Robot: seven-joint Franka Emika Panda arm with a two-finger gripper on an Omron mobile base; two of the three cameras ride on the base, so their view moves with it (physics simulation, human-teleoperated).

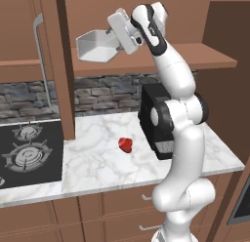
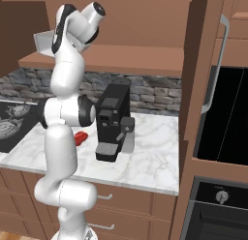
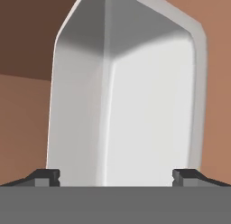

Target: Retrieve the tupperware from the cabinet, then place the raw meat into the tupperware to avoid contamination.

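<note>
The white tupperware (image 1: 97, 47) sits on the shelf of the brown cabinet (image 1: 215, 58), whose door (image 1: 58, 65) stands swung out on the left. My gripper (image 1: 110, 41) is raised to shelf height at the tub's right end. In the hand view the tupperware (image 3: 135, 105) lies straight ahead, and the gripper (image 3: 116, 175) stands open with one fingertip (image 3: 47, 177) at each side of the tub's near end. Whether the tips touch it I cannot tell. The raw meat (image 1: 126, 145), a small dark-red lump, lies on the marble counter (image 1: 97, 168) below. It also shows past the arm, raw meat (image 2: 80, 137).
A black coffee machine (image 1: 154, 124) stands on the counter right of the meat, close to the arm. The stove (image 1: 27, 148) is at the left. A built-in oven (image 2: 223, 113) fills the tall unit on the right. Drawers run under the counter.
</note>
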